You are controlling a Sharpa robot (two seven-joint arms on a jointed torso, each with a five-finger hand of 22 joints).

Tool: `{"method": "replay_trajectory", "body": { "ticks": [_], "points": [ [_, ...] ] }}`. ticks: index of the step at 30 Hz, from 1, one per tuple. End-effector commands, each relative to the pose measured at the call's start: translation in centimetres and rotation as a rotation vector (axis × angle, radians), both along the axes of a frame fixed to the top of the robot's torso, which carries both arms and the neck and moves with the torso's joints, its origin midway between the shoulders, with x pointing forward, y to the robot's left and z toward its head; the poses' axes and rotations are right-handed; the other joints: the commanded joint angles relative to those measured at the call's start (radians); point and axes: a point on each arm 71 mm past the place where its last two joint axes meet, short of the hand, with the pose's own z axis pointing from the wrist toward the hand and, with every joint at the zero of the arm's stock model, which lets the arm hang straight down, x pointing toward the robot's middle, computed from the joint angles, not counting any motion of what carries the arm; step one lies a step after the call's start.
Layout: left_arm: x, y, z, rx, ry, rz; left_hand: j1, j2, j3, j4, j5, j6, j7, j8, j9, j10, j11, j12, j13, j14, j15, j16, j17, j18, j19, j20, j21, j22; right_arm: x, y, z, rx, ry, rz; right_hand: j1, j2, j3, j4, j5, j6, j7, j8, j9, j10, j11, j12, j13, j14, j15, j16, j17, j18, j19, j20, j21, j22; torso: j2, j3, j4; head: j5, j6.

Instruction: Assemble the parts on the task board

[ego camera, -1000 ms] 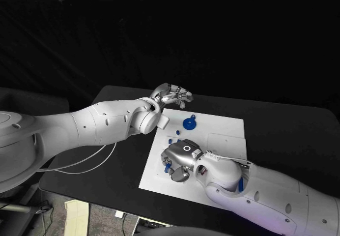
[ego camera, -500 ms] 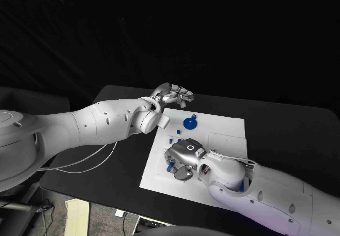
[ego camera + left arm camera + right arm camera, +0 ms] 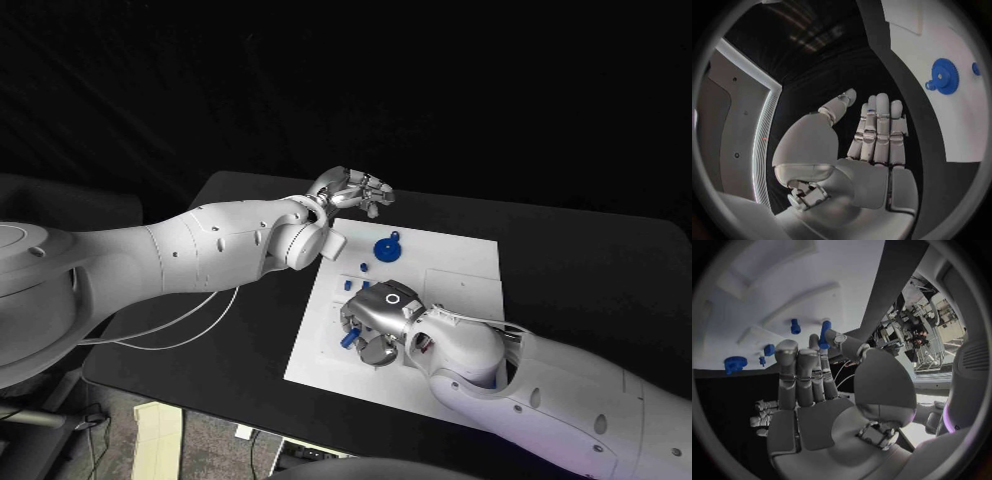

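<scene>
Right hand (image 3: 378, 322) is hovering over the near-left part of the task board (image 3: 459, 275) in the head view, a small blue part (image 3: 349, 340) showing at its fingers; whether it is gripped cannot be told from here. Left hand (image 3: 351, 192) is hanging above the table (image 3: 577, 250) just beyond the task board's far-left corner, fingers loosely curled, nothing in them. A blue gear (image 3: 385, 249) is lying on the task board's far-left area.

Left wrist view: the left hand (image 3: 873, 150) is holding nothing, fingers straight and side by side, thumb apart. The blue gear (image 3: 945, 76) is resting on the task board (image 3: 942, 125), apart from the fingers.

Right wrist view: the right hand (image 3: 817, 395) is pinching an upright blue part (image 3: 824, 334) between thumb and fingertip, over the task board (image 3: 767, 295). Another blue peg (image 3: 795, 326) is standing in the task board just beside it; the blue gear (image 3: 735, 363) is lying near the task board's edge.
</scene>
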Motion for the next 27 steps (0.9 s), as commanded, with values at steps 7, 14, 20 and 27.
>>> {"method": "replay_trajectory", "body": {
  "ticks": [7, 14, 20, 27],
  "points": [
    [0.03, -0.24, 0.16, -0.011, -0.004, -0.014, 0.001, 0.008, -0.004, -0.001, 0.003, -0.005, 0.0, 0.005, -0.001, -0.009, 0.0, 0.003, -0.001, 0.002, 0.006, -0.007, 0.002, 0.009, 0.005, 0.0, -0.007, 0.002, -0.04, -0.36, -0.24, -0.029, -0.012, -0.001, -0.002, 0.01, 0.004, -0.003, 0.002, 0.008, -0.002, 0.004, 0.001, 0.02, -0.006, 0.003, 0.003, -0.005, -0.01, 0.003, 0.001, 0.122, 0.0, -0.008, 0.005, 0.013, 0.0, 0.0012, 0.0001, 0.0, -0.002],
    [0.03, -0.25, 0.16, -0.011, -0.004, -0.014, 0.001, 0.008, -0.004, 0.0, 0.004, -0.005, 0.0, 0.005, -0.002, -0.009, 0.0, 0.003, -0.002, 0.002, 0.006, -0.007, 0.002, 0.009, 0.005, 0.0, -0.007, 0.002, -0.13, -0.3, -0.2, -0.029, -0.011, 0.002, -0.003, 0.01, 0.004, -0.004, 0.002, 0.008, -0.002, 0.004, 0.001, 0.02, -0.006, 0.004, 0.004, -0.005, -0.01, 0.003, 0.001, 0.122, 0.001, -0.008, 0.005, 0.013, 0.0, 0.0009, -0.0001, -0.001, -0.002],
    [0.04, -0.27, 0.16, -0.011, -0.004, -0.015, 0.001, 0.008, -0.004, 0.0, 0.004, -0.005, 0.0, 0.005, -0.002, -0.009, 0.0, 0.003, -0.002, 0.002, 0.006, -0.007, 0.003, 0.009, 0.005, 0.0, -0.008, 0.002, -0.21, -0.25, -0.17, -0.03, -0.012, 0.005, -0.003, 0.01, 0.005, -0.004, 0.002, 0.009, -0.002, 0.004, 0.002, 0.02, -0.006, 0.004, 0.004, -0.005, -0.01, 0.003, 0.001, 0.122, 0.001, -0.009, 0.005, 0.013, 0.0, 0.0015, -0.0004, -0.001, -0.003],
    [0.04, -0.28, 0.15, -0.011, -0.004, -0.015, 0.001, 0.008, -0.004, -0.001, 0.004, -0.005, 0.0, 0.005, -0.002, -0.009, 0.0, 0.003, -0.002, 0.002, 0.006, -0.007, 0.003, 0.009, 0.005, 0.0, -0.008, 0.003, -0.56, 0.47, 0.03, -0.042, -0.037, 0.02, -0.004, 0.01, 0.005, -0.005, 0.002, 0.009, -0.003, 0.004, 0.002, 0.02, -0.006, 0.004, 0.005, -0.005, -0.011, 0.003, 0.002, 0.122, 0.001, -0.009, 0.005, 0.013, 0.0, 0.0005, 0.0001, -0.002, -0.004]
  ]
}}
